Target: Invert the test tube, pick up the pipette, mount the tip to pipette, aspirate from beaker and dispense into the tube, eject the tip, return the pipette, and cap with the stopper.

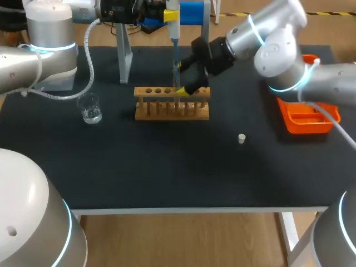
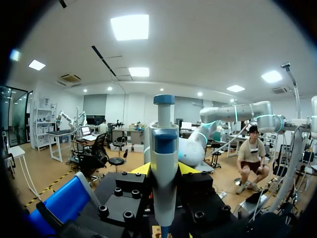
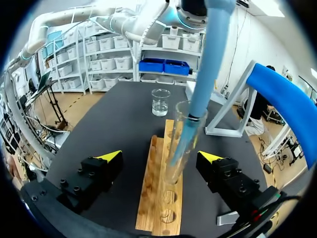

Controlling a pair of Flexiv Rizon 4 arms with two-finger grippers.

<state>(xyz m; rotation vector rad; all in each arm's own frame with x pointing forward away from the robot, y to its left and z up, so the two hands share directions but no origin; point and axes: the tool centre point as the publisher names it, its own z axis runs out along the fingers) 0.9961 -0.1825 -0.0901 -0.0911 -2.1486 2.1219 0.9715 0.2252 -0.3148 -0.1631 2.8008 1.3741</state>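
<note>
A clear test tube (image 3: 179, 144) stands upright in the wooden rack (image 3: 159, 198), mouth up. The blue pipette (image 1: 173, 33) hangs straight above it, its tip (image 3: 184, 134) reaching down inside the tube (image 1: 176, 71). My left gripper (image 2: 164, 171) is shut on the pipette body (image 2: 164, 163), high over the rack's far side. My right gripper (image 3: 160, 156) is open, one finger on each side of the tube and neither touching it. Its yellow tip (image 1: 182, 92) shows at the rack (image 1: 172, 105). The glass beaker (image 1: 90, 108) with some liquid sits left of the rack. A small white stopper (image 1: 241, 138) lies to the right.
An orange tray (image 1: 307, 117) sits at the table's right edge under my right arm. The pipette stand (image 1: 125, 55), with a blue holder (image 1: 196, 11), rises behind the rack. A cable loops past the beaker (image 3: 160, 101).
</note>
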